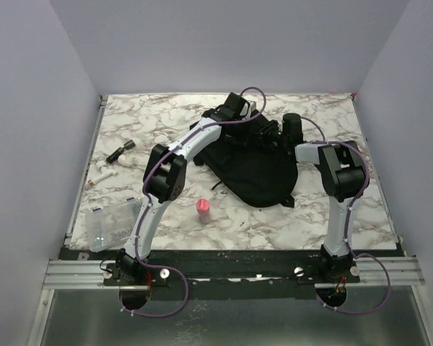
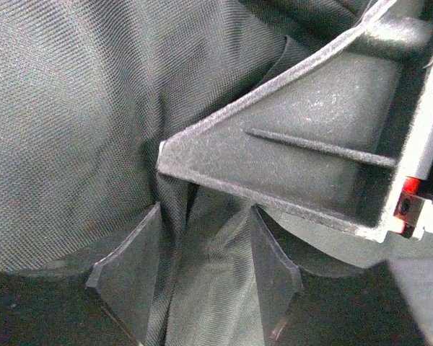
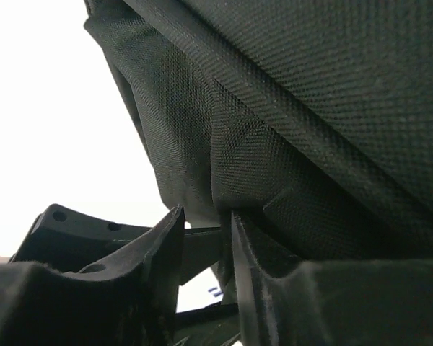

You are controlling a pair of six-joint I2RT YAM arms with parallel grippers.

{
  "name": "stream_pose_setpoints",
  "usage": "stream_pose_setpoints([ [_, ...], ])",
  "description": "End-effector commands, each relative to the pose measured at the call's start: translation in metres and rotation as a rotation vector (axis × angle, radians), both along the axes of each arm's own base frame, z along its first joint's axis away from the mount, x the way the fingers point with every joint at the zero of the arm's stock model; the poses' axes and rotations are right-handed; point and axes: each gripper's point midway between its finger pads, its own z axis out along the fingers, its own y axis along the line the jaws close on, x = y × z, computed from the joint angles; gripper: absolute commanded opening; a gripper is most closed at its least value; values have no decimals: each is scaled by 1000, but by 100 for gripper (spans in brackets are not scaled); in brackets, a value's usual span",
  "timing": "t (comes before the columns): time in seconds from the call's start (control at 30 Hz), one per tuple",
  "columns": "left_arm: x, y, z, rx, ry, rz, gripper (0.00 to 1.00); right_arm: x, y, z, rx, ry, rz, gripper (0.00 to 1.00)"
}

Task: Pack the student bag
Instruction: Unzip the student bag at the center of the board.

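The student bag (image 1: 256,169), a large black fabric backpack, lies at the back middle of the marble table (image 1: 325,216). Both grippers meet at its far top edge. My left gripper (image 1: 263,132) stands half open, with a fold of the bag's fabric (image 2: 202,288) running between its fingers (image 2: 130,274). Just above them sits a grey finger of the right gripper (image 2: 310,158). My right gripper (image 1: 280,135) has narrow open jaws; the bag's hanging edge (image 3: 224,194) drops beside its right finger (image 3: 260,274), and a slit still shows by the left one.
A pink-capped little pot (image 1: 203,209) stands in front of the bag. At the left lie a clear plastic box (image 1: 112,223), a small black object (image 1: 119,152) and a white one (image 1: 101,173). The table's front rail (image 1: 231,259) carries both arm bases.
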Motion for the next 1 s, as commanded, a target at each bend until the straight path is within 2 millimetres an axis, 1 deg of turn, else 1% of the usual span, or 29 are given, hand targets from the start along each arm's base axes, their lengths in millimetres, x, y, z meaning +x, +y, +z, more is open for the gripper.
stream_pose_setpoints([
  [0.0,-32,-5,1,-33,89,-64,50,-2,21,12,136,4,53,29],
  [0.1,-34,4,13,-14,55,-51,50,-2,24,21,185,-12,61,4],
  [0.13,-33,8,20,-5,32,-42,50,-4,25,26,200,-15,67,1],
  [0.2,-31,17,33,16,-11,-17,50,-10,26,36,237,-30,76,1],
  [0.23,-29,21,38,30,-34,-5,52,-13,26,44,257,-49,80,1],
  [0.27,-27,26,44,43,-61,13,56,-16,25,48,274,-52,83,1],
  [0.3,-24,32,49,60,-86,38,58,-19,26,56,296,-67,89,1],
  [0.37,-19,42,55,89,-128,72,61,-25,25,68,328,-76,92,1],
  [0.43,-16,48,55,113,-156,85,60,-32,23,77,352,-80,82,1],
  [0.53,-15,52,49,141,-158,84,53,-39,19,85,378,-74,68,0],
  [0.6,-19,49,43,127,-133,71,49,-42,18,89,397,-72,57,0],
  [0.67,-25,43,37,102,-102,52,49,-43,17,89,406,-65,49,0],
  [0.7,-25,42,35,102,-97,60,48,-43,17,90,411,-63,49,0],
  [0.73,-23,42,32,109,-95,67,47,-44,17,92,418,-66,48,0],
  [0.77,-22,42,32,114,-98,73,41,-46,16,94,421,-67,49,0],
  [0.83,-17,47,33,136,-114,102,26,-50,16,96,407,-79,58,0],
  [0.9,-16,51,39,136,-126,113,13,-56,19,90,340,-80,104,1],
  [0.93,-16,52,44,131,-132,117,3,-60,21,85,276,-109,147,2],
  [0.97,-17,54,49,126,-135,119,0,-66,21,77,205,-116,184,8],
])
